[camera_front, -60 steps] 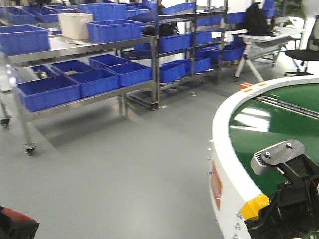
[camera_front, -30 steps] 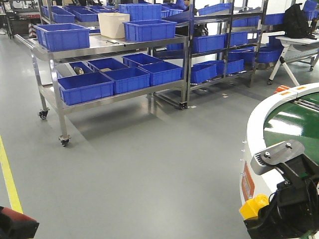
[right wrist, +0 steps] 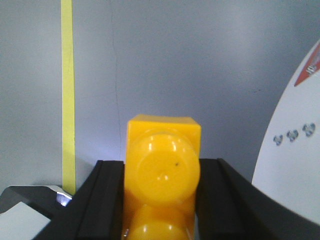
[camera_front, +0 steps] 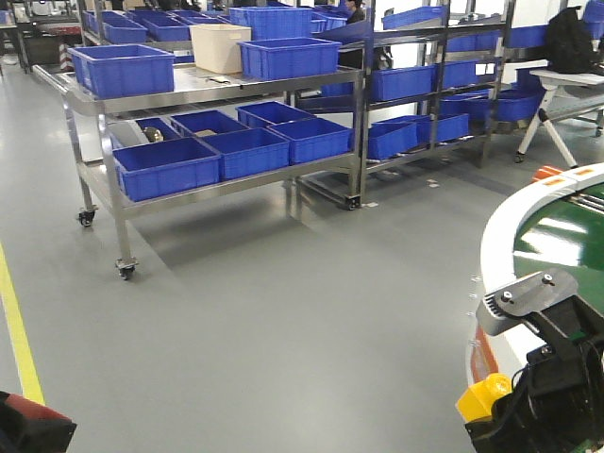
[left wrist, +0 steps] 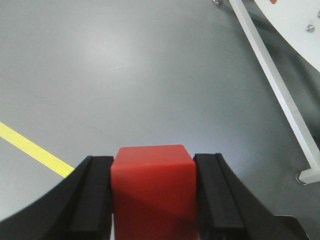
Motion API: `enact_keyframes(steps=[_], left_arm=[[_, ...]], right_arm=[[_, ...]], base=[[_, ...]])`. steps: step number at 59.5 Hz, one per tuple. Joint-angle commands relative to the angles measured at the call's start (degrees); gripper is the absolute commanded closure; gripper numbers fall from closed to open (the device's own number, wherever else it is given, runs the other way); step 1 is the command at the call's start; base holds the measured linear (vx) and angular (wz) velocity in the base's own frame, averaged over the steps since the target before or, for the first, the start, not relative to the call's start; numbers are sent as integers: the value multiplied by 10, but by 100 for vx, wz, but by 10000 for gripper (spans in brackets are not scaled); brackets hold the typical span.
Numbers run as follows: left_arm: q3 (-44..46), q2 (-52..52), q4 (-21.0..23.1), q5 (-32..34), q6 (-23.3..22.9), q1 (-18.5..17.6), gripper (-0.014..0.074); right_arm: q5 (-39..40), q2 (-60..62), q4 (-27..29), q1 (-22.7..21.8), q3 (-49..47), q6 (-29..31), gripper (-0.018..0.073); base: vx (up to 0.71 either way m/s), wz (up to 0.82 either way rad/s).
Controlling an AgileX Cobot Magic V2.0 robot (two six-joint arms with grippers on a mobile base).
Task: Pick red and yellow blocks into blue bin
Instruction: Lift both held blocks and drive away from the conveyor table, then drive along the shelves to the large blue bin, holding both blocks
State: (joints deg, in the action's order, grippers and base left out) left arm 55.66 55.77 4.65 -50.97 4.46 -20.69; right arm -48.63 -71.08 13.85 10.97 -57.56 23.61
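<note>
In the left wrist view my left gripper (left wrist: 153, 162) is shut on the plain red cube (left wrist: 152, 192), held above the grey floor. Its red shows at the bottom left corner of the front view (camera_front: 26, 408). My right gripper (right wrist: 162, 167) is shut on the yellow studded brick (right wrist: 162, 150), studs facing the camera. The same yellow brick (camera_front: 483, 398) shows at the bottom right of the front view, beside the round conveyor's white rim. Blue bins are in view on the steel cart ahead.
A wheeled steel cart (camera_front: 203, 90) ahead carries blue crates (camera_front: 165, 165) and a cream tub (camera_front: 219, 47). More racks of blue crates (camera_front: 425, 85) stand behind. A round conveyor (camera_front: 500, 245) with a green belt is on the right. A yellow floor line (camera_front: 19, 330) runs at the left.
The front view has swung left: the cart and racks slid right in frame, the conveyor slid toward the right edge, and the yellow floor line appeared. Both grippers kept their blocks.
</note>
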Motion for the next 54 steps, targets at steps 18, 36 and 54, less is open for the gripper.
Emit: enact_keyframes(steps=[18,36,54], left_arm=[[14,-9,6,37,-1,-3,362],[14,-9,6,37,-1,-3,362],[14,-9,6,38,-1,-3,362]], right_arm=[[-19,14,3,-2,-15,5,315],[-24,14,3,-2,-15,5,315],[-26,14,3,-2,-15,5,315]], base=[[21,21],[31,12],[35,4]])
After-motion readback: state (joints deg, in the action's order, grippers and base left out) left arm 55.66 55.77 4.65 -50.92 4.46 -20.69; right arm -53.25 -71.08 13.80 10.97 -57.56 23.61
